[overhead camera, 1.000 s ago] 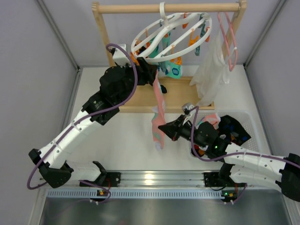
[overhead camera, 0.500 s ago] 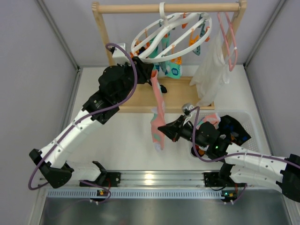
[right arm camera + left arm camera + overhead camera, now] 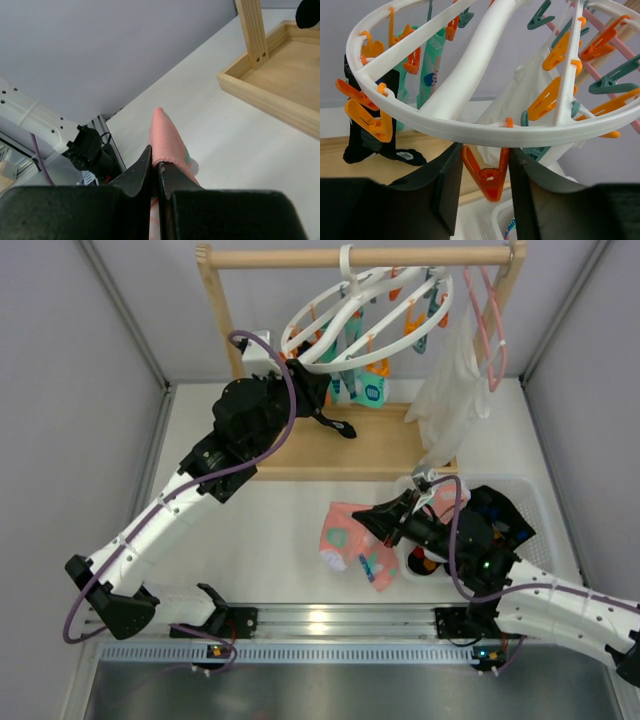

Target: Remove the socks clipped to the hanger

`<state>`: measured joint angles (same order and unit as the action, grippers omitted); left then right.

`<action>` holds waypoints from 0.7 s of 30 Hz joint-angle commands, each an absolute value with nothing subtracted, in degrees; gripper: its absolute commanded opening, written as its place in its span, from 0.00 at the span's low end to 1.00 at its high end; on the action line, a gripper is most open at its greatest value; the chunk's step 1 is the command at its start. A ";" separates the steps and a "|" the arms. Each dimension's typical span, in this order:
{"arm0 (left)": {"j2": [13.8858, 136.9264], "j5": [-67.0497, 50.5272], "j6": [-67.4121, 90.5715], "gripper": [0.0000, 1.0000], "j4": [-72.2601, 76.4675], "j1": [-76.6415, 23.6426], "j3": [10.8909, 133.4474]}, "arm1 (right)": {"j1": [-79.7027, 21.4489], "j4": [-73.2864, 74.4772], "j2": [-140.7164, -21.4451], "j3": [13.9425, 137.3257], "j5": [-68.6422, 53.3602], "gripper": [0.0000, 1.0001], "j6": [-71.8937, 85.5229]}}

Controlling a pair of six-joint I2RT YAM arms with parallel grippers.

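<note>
The white ring hanger (image 3: 365, 305) hangs from the wooden rail, with orange and teal clips. My left gripper (image 3: 306, 380) is at its near-left rim. In the left wrist view its jaws press both sides of an orange clip (image 3: 487, 175) under the ring (image 3: 470, 132); the clip holds no sock. My right gripper (image 3: 372, 523) is shut on a pink sock (image 3: 350, 540) that hangs from it above the table. The right wrist view shows the pink sock (image 3: 167, 140) pinched between the jaws. A black sock (image 3: 370, 135) and a teal sock (image 3: 432, 65) stay clipped to the hanger.
A white garment (image 3: 450, 390) hangs on a pink wire hanger (image 3: 487, 320) at the right of the rail (image 3: 300, 257). The wooden base tray (image 3: 380, 445) lies under the hanger. A white basket (image 3: 520, 502) with socks in it stands at the right, behind my right arm.
The pink sock has come off the clip and gone from hanging stretched to hanging loose from my right gripper. My right gripper moved a little right and up with it. My left gripper stayed at the ring.
</note>
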<state>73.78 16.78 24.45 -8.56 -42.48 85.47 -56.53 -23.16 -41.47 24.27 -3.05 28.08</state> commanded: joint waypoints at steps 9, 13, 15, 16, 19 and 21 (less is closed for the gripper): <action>71.19 13.71 25.93 0.86 -5.62 -42.28 81.57 | -57.39 14.30 -25.23 35.67 18.24 0.00 26.62; 68.92 13.45 26.37 0.98 -5.54 -42.28 79.46 | -57.31 22.05 -22.33 38.14 25.83 0.00 29.09; 67.94 13.54 26.72 0.98 -5.54 -42.28 78.32 | -57.39 24.85 -20.75 38.58 29.50 0.00 30.66; 67.42 13.62 26.81 0.98 -5.62 -42.28 76.83 | -57.31 25.92 -20.31 38.76 31.27 0.00 31.37; 64.96 14.15 27.16 0.98 -5.89 -42.28 73.84 | -57.30 30.49 -18.64 38.59 39.36 0.00 34.71; 63.11 14.59 27.59 0.98 -6.41 -42.28 72.34 | -57.39 33.38 -17.49 38.15 44.87 0.00 36.81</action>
<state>66.13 14.37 26.57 -8.43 -42.41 74.22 -56.62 25.65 -19.09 36.69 32.64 32.45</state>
